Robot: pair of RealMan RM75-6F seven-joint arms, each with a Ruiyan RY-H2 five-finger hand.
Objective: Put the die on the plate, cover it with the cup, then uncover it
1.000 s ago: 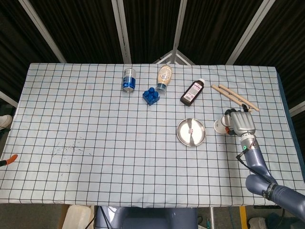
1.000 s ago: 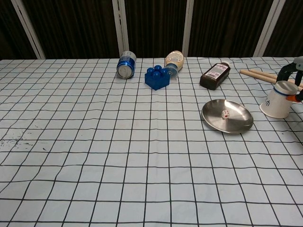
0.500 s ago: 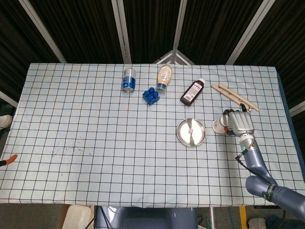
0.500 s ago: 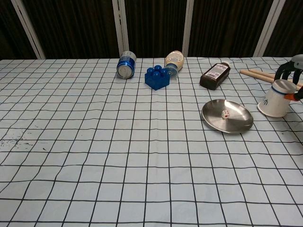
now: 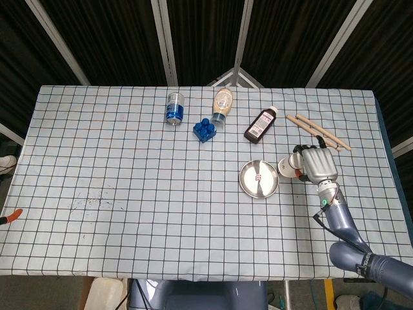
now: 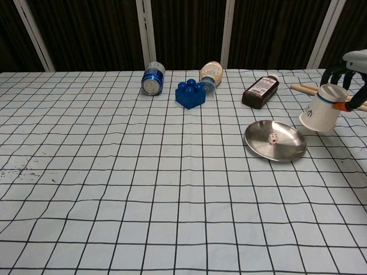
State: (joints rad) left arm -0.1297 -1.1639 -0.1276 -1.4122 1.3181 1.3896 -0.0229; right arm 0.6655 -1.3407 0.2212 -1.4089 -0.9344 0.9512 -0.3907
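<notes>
A small white die (image 6: 274,137) (image 5: 259,176) lies in the round steel plate (image 6: 261,146) (image 5: 249,186) right of the table's middle. My right hand (image 5: 319,165) (image 6: 350,69) grips a white paper cup (image 6: 321,108) (image 5: 288,167) turned mouth-down and tilted, lifted off the cloth just right of the plate's rim. The cup's base is in the hand, and its open mouth points down toward the plate side. My left hand appears only at the left edge of the head view.
At the back stand a lying blue can (image 6: 152,79), a blue toy brick (image 6: 190,93), a toppled sauce bottle (image 6: 210,73) and a dark brown bottle (image 6: 261,90). Two wooden sticks (image 5: 317,131) lie behind the right hand. My left hand's orange fingertip (image 5: 11,217) shows at the left edge.
My right hand has lifted the cup off the table and carried it left, closer to the plate. The die and the plate have stayed put.
</notes>
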